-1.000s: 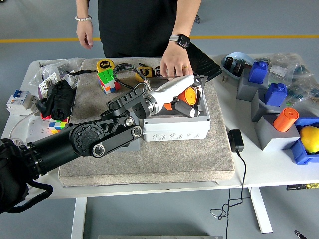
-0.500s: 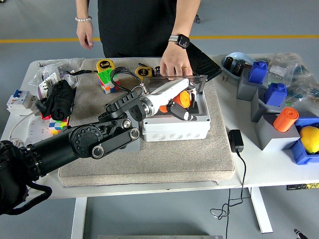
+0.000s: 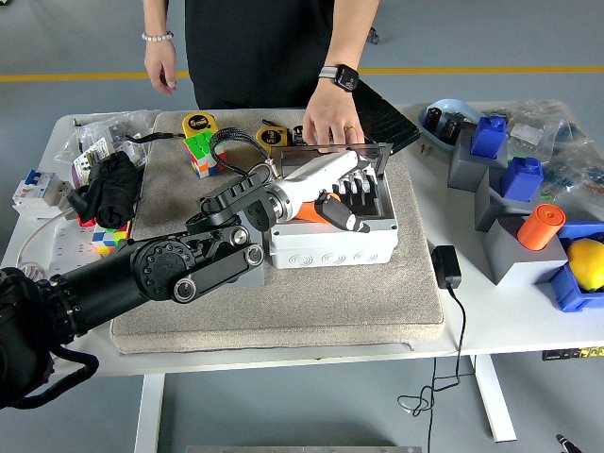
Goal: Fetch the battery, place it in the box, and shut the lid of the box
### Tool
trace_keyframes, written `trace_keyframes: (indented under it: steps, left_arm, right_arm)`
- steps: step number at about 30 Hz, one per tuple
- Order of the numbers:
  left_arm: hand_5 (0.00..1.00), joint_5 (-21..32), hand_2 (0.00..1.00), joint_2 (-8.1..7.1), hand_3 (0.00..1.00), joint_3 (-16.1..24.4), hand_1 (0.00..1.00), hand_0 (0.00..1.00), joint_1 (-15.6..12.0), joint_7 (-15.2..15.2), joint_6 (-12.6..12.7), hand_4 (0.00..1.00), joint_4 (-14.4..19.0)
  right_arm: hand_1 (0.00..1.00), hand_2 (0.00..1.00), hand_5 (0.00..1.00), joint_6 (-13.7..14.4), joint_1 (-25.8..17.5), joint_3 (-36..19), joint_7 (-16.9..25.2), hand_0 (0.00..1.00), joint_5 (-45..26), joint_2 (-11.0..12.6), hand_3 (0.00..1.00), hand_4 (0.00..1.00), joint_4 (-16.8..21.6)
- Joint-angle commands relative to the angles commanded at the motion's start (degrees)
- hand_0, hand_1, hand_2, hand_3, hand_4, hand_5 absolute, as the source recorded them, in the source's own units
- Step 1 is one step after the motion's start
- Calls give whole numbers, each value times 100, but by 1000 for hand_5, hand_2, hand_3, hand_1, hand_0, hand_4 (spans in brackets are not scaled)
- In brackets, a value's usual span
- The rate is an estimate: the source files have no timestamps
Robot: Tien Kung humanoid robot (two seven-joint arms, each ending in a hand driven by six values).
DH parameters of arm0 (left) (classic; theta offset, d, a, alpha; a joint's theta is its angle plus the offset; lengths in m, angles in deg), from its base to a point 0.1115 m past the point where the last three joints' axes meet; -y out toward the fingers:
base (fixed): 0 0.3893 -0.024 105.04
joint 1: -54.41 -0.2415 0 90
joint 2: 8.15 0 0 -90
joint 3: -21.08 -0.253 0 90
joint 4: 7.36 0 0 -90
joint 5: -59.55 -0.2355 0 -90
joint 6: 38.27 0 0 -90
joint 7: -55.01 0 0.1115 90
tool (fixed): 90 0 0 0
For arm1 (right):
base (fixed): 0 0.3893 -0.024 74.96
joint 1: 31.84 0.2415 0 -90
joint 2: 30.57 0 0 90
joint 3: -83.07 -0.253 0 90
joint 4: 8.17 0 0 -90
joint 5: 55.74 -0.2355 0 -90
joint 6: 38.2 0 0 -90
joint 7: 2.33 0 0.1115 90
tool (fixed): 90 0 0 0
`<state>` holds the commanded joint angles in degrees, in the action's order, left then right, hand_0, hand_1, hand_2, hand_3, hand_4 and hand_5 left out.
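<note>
The grey box (image 3: 330, 243) stands open on the tan mat, with its clear lid (image 3: 342, 149) raised at the far edge. My left hand (image 3: 347, 200) reaches in over the box, its white fingers (image 3: 357, 184) spread. The orange battery (image 3: 306, 209) lies low inside the box under my palm, mostly hidden by it. A person's hand (image 3: 330, 121) with a watch rests on the lid's far edge. My right arm is out of view.
A tape measure (image 3: 197, 124) and a colour cube (image 3: 203, 154) lie on the mat behind my arm. A black charger (image 3: 445, 266) sits right of the mat. Grey and blue blocks and another orange cylinder (image 3: 541, 226) stand at the right.
My left hand lowered the orange battery into the box and its fingers opened out; the battery now shows lower and further left under the palm. The person's hand stayed on the lid.
</note>
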<state>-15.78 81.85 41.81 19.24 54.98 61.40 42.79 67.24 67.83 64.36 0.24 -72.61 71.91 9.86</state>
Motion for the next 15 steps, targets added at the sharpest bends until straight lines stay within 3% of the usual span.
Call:
trace_keyframes:
  steps: [3, 4, 8, 15]
  left_arm:
    - [63, -29, 527, 0, 531, 82, 521, 371, -28, 12, -32, 998, 54]
    - [82, -48, 564, 0, 583, 122, 581, 443, -45, 17, -46, 998, 89]
    - [82, -79, 564, 0, 583, 296, 581, 443, -108, 21, -75, 998, 329]
    - [118, -151, 569, -58, 587, 936, 590, 422, -366, 137, -213, 998, 1256]
  right_arm:
    - [635, 630, 411, 8, 0, -31, 7, 663, 21, -3, 530, 858, 6]
    - [635, 631, 410, 9, -1, -38, 10, 665, 26, -5, 531, 858, 8]
    - [635, 631, 410, 1, -11, -45, 11, 665, 29, -11, 531, 858, 8]
    - [636, 630, 410, 0, -4, -59, 20, 665, 56, -17, 531, 858, 15]
